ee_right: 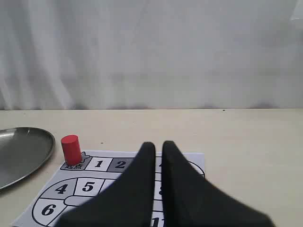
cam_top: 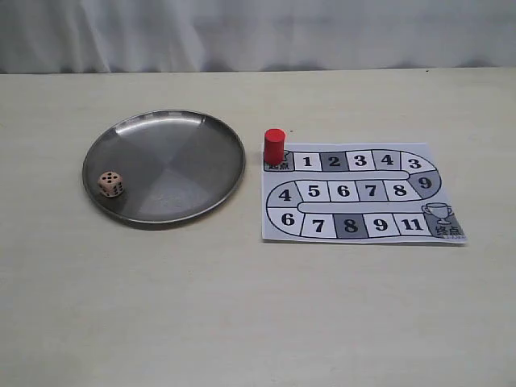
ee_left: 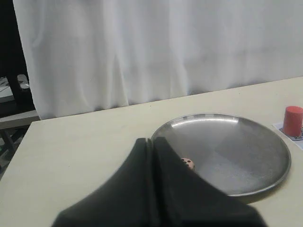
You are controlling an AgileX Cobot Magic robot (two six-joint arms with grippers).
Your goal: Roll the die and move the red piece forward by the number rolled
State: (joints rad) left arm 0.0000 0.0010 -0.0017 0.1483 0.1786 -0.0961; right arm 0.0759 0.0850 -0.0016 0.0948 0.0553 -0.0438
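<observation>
Pincers first: the left pincer (ee_left: 151,140) has its black fingers pressed together on nothing. The right pincer (ee_right: 158,144) is all but closed, with a thin slit between its fingers, and is likewise empty. Neither reaches into the exterior view. By my judgement the task is barely begun. The die (cam_top: 110,184) lies in the round steel plate (cam_top: 161,119), on the side toward the table's left edge, its top face too small to read surely. The red piece (cam_top: 274,146) stands upright on the start square of the paper game board (cam_top: 380,189), at the board corner nearest the plate and the far edge. Rolling, or at least reading the die, and stepping the piece forward are left. The table (cam_top: 242,322) is pale, matte and flat, and a white curtain (cam_top: 242,32) hangs behind its far edge.
</observation>
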